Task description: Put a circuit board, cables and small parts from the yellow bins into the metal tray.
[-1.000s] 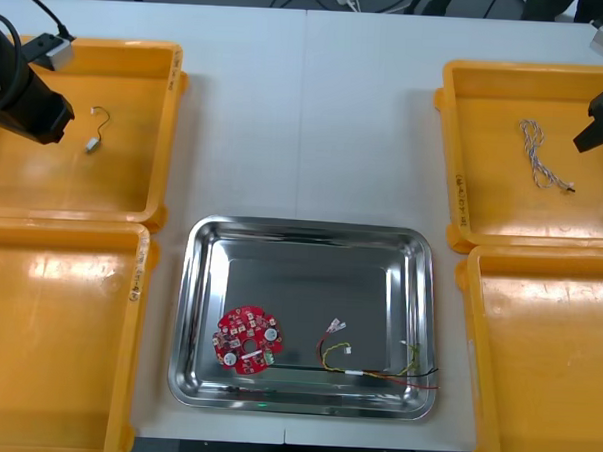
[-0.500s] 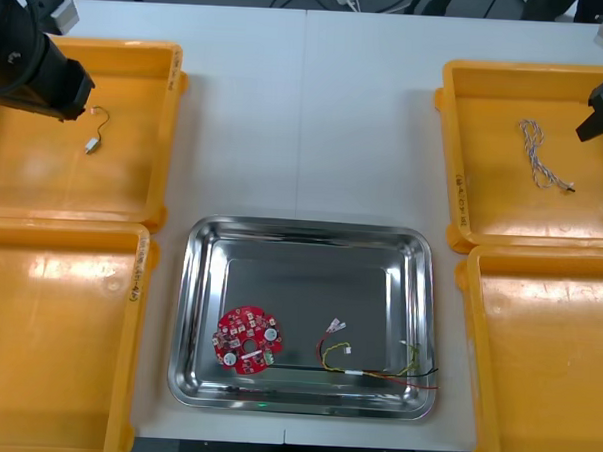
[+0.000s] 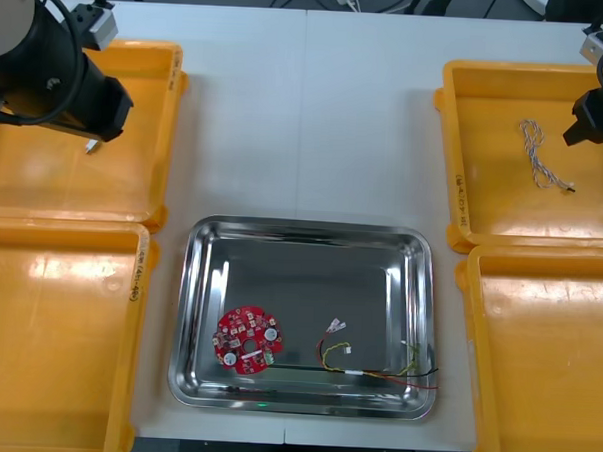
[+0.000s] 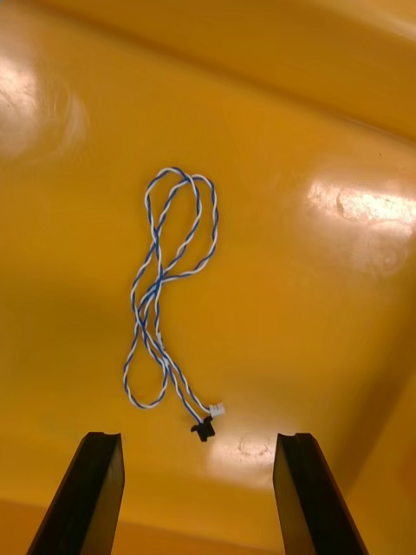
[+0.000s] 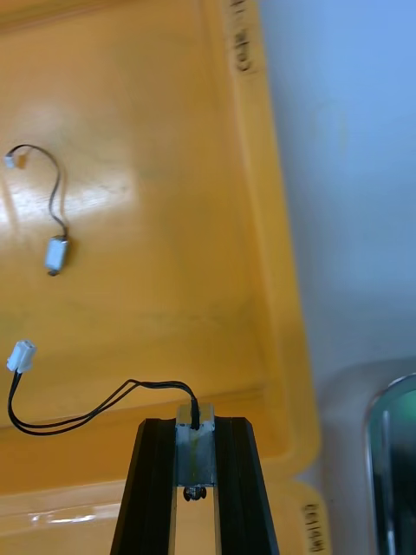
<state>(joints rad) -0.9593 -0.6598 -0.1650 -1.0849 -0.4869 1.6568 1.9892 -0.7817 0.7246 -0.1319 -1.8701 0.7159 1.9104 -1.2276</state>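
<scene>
While my left hand [image 5: 194, 431] grips a metal part [image 5: 194, 451] near a yellow bin's rim [image 5: 260, 260], my right hand [image 4: 198, 440] hangs open above a cable [image 4: 169, 286].

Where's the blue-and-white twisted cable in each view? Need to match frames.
Front view: the blue and white cable lies in the far right yellow bin.
Right wrist view: on that bin's floor, just ahead of the open right gripper, connector end nearest.
Left wrist view: looks at the far left yellow bin, where the left gripper is shut on a small metal part.
Shared landmark: the far right bin's floor.
</scene>
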